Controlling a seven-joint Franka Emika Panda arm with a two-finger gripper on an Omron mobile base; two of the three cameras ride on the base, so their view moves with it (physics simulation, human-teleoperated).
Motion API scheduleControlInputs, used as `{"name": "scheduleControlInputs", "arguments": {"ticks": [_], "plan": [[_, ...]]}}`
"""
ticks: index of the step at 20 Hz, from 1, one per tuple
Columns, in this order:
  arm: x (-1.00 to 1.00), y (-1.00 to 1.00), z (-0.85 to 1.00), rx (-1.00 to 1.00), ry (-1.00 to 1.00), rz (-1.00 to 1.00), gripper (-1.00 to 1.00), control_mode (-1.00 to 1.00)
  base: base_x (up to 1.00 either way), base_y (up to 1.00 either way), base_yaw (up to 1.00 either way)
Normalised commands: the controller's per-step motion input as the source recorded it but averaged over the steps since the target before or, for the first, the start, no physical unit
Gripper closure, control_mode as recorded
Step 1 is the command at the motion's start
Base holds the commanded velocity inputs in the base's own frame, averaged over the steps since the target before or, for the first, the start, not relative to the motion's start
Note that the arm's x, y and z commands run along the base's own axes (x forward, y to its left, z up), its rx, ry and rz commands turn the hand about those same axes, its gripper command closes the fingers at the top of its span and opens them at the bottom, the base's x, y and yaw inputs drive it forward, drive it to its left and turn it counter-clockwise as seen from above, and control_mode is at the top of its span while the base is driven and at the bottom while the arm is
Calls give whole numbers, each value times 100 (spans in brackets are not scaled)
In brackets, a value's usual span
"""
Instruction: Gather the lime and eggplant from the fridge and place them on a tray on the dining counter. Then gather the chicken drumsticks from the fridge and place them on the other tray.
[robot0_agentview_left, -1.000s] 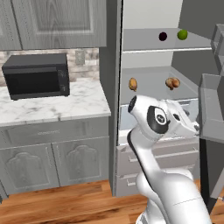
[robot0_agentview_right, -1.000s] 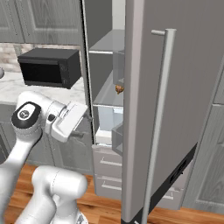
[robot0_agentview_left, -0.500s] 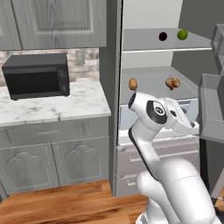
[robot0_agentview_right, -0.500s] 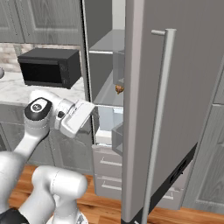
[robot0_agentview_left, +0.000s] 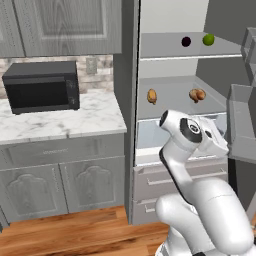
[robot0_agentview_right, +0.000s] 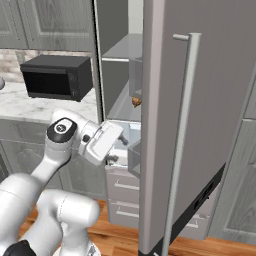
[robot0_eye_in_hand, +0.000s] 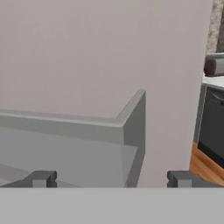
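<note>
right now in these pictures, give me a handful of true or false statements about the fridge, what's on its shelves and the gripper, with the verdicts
1. The fridge stands open. True.
2. The lime sits on the same upper shelf as the eggplant. True.
3. The gripper is shut on the lime. False: its jaws stand wide apart with nothing between them, and the lime is up on its shelf.
4. The chicken drumsticks lie on the shelf above the lime. False: they lie on the shelf below it.
5. A black microwave sits on the counter left of the fridge. True.
</note>
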Motion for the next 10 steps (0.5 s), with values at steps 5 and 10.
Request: {"name": "scheduleControlInputs", "arguments": {"ticks": [5, 10], "plan": [[0, -28, -21, 0, -2, -6, -100, -100, 0, 0, 0], [-2, -44, 0, 0, -1, -7, -100, -100, 0, 0, 0]]}}
